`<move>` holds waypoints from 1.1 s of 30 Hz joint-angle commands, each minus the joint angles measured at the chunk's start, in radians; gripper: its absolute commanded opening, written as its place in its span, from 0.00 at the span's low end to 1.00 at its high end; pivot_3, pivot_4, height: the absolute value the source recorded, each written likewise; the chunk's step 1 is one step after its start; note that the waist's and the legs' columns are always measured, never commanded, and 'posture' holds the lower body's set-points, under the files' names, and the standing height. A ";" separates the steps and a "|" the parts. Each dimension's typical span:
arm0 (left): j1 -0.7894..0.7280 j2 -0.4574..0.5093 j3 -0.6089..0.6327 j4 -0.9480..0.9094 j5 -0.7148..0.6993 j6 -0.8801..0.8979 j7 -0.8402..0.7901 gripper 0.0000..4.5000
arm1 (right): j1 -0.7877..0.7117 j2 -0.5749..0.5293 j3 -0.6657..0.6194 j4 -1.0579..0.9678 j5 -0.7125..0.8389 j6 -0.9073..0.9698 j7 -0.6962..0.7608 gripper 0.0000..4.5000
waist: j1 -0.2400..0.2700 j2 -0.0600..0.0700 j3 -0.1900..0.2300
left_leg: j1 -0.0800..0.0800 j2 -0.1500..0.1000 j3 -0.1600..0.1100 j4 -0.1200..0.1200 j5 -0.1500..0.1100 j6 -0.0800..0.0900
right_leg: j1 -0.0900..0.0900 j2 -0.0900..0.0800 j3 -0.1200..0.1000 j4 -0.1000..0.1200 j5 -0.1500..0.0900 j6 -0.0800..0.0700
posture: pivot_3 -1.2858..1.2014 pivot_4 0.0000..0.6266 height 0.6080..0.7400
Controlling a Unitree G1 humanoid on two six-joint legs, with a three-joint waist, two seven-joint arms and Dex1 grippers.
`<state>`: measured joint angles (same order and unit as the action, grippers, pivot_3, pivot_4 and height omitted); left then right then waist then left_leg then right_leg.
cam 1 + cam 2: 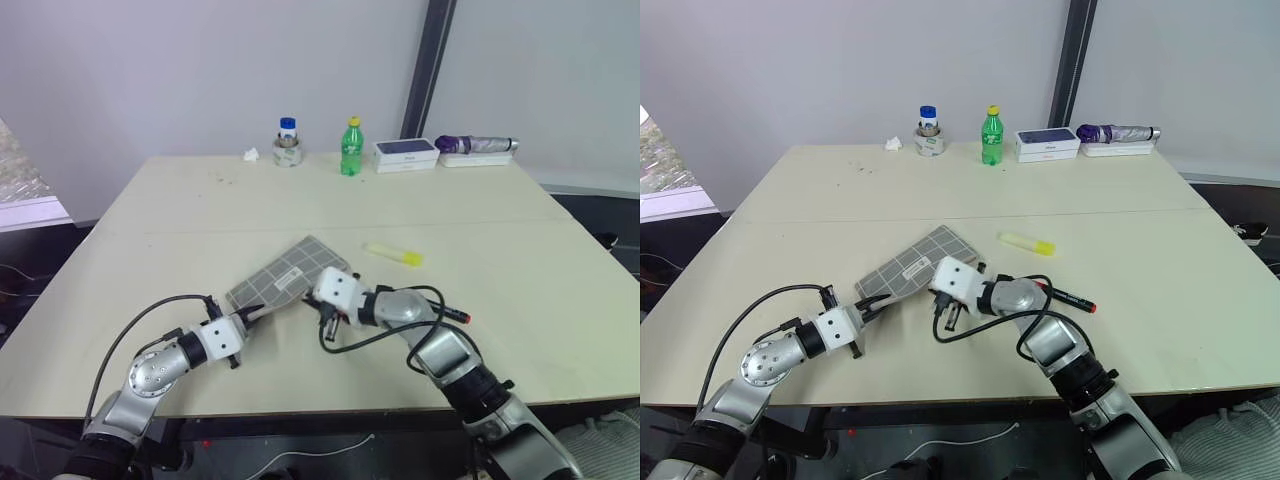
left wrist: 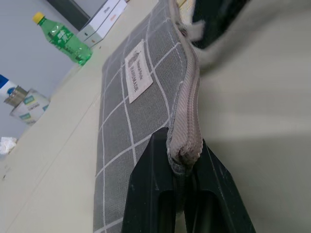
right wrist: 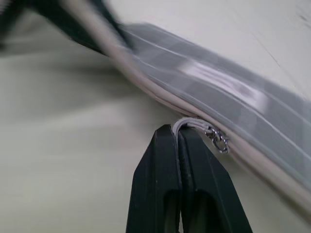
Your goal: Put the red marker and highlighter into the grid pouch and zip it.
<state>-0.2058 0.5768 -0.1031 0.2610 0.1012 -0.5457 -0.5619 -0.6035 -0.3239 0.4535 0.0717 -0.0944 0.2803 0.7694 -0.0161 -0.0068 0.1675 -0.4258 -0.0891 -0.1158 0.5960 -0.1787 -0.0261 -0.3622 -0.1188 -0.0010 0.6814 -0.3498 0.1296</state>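
The grid pouch [image 1: 290,272] lies tilted on the table [image 1: 200,220], grey with white lines and a small white label [image 2: 137,77]. My left gripper [image 1: 256,313] is shut on the pouch's near end, its fingers [image 2: 150,179] pinching the zipper seam. My right gripper [image 1: 310,298] is at the pouch's long near edge and is shut on the small pale strap beside the silver zipper pull [image 3: 197,125]. The yellow highlighter [image 1: 393,254] lies on the table just beyond the pouch's right side. The red marker [image 1: 1070,297] lies behind my right forearm, partly hidden by it.
Along the table's far edge stand a green bottle [image 1: 351,148], a small jar on a tape roll [image 1: 288,145], a white box [image 1: 406,153], a folded purple umbrella [image 1: 478,145] and a crumpled tissue [image 1: 251,154]. Black cables loop off both wrists.
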 commanded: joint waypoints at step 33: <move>-0.017 0.004 0.048 -0.038 0.044 -0.031 0.086 0.00 | 0.120 -0.161 -0.124 -0.164 0.077 -0.194 0.210 0.99 | 0.002 0.000 0.000 | -0.001 0.000 0.000 0.000 0.000 -0.001 | -0.001 0.000 0.000 0.000 0.000 0.000 | 0.52 0.24 1.00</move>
<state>-0.2081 0.5704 -0.0879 0.2318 0.1452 -0.5569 -0.4988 -0.4844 -0.4753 0.3754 -0.0104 -0.0511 0.0678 0.9762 -0.0139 -0.0072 0.1678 -0.4264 -0.0891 -0.1161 0.5956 -0.1785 -0.0267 -0.3628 -0.1188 -0.0009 0.6814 -0.3498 0.1296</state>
